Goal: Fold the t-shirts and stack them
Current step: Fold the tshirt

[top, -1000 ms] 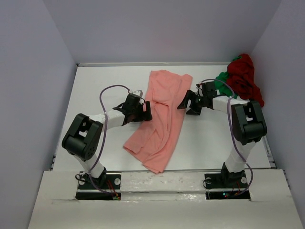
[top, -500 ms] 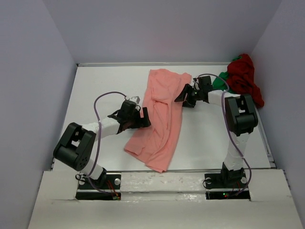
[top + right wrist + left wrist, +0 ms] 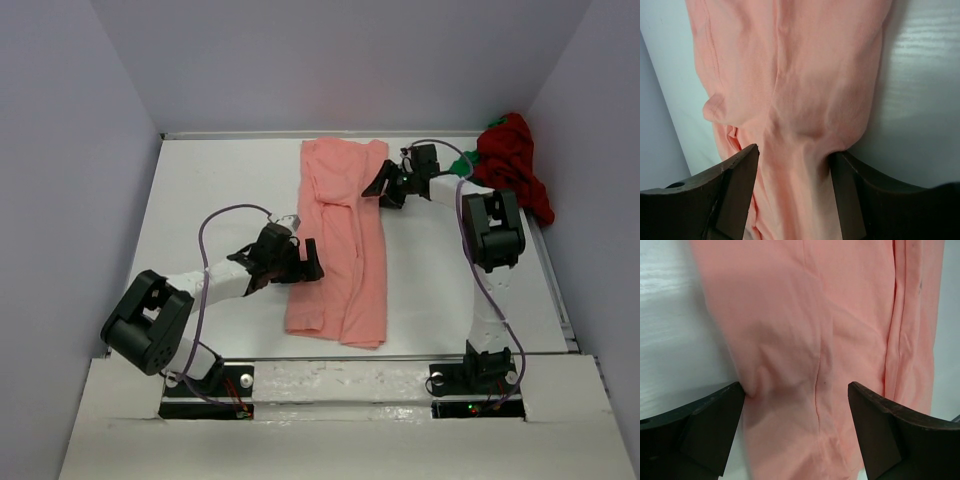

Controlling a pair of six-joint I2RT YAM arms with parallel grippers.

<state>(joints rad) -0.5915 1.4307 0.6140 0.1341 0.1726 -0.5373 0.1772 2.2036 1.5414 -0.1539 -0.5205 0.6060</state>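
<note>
The salmon-pink t-shirt point(image 3: 340, 250) lies as a long, roughly folded strip down the middle of the table. My left gripper point(image 3: 308, 262) sits at the strip's left edge, low down. Its jaws are wide apart, with flat cloth point(image 3: 805, 340) lying between them point(image 3: 792, 410). My right gripper point(image 3: 378, 185) is at the strip's upper right edge and is partly open, with cloth of the same shirt point(image 3: 805, 90) lying between its fingers point(image 3: 794, 170). The dark red t-shirt point(image 3: 512, 165) lies crumpled at the back right, with the bright green t-shirt point(image 3: 464, 162) partly hidden under it.
White table point(image 3: 220, 190) enclosed by grey walls on the left, back and right. The two crumpled shirts fill the back right corner, close to my right arm's elbow point(image 3: 492, 215). A raised white ledge point(image 3: 330, 375) runs along the near edge by the arm bases.
The pink shirt has swung from lying diagonally to lying straight and has narrowed. My right gripper moved toward the back, my left gripper moved nearer, both staying at the shirt's edges.
</note>
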